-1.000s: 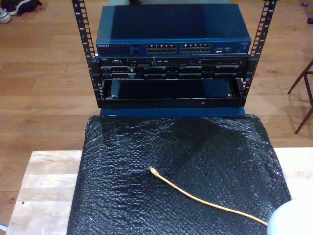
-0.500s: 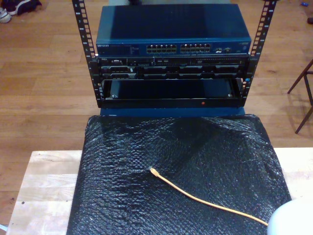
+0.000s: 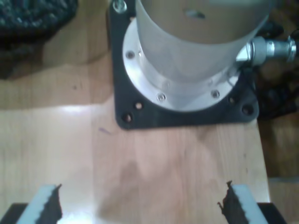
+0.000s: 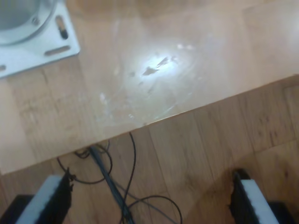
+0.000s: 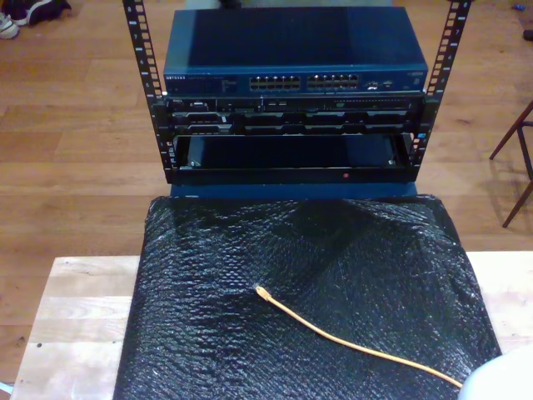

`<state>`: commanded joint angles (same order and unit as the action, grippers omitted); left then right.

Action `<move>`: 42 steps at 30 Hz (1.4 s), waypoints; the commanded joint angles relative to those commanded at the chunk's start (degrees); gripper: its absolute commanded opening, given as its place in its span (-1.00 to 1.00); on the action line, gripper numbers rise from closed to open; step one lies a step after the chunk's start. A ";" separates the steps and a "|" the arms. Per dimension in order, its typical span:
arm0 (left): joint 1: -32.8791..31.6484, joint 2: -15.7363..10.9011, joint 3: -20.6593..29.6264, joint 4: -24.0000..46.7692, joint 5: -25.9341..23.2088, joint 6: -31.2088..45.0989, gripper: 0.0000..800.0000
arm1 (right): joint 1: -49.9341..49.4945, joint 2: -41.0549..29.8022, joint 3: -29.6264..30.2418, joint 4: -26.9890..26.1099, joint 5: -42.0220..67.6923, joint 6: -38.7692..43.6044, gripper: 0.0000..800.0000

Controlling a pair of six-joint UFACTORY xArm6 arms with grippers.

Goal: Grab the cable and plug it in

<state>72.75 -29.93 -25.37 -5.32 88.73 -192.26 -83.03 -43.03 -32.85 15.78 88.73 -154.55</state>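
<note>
**A:** Where is the cable [image 5: 350, 343] sitting right now?

**B:** It is lying on the black bubbly sheet [image 5: 208, 333] that is covering the wooden table [image 5: 71, 325]. Its small plug tip is resting near the middle of the sheet, and the orange line is trailing off toward the near edge at the exterior view's right, where a pale rounded shape [image 5: 504, 379] is poking into the corner. Nothing is touching the cable.

**A:** And the far side?

**B:** The blue network switch [image 5: 291, 54] is sitting on top in the black rack [image 5: 291, 146], its row of ports facing the table, well apart from the plug.

**A:** What are the grippers doing?

**B:** My first gripper [image 3: 140, 207] is hovering with its jaws spread wide over bare wood, looking at a silvery arm base [image 3: 187, 56] on a black mounting plate [image 3: 187, 116]. My second gripper [image 4: 152, 203] is also gaping, empty, hanging past the table edge [image 4: 187, 109] above the floor, where thin dark wires [image 4: 119, 186] are looping.
</note>
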 joint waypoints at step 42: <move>-26.11 0.44 -6.24 -11.34 0.44 -38.95 1.00 | 31.38 7.65 -12.04 7.30 12.04 43.52 0.97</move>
<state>46.64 -29.49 -31.62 -16.66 89.16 -231.21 -51.65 -35.38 -44.89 23.08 100.77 -111.03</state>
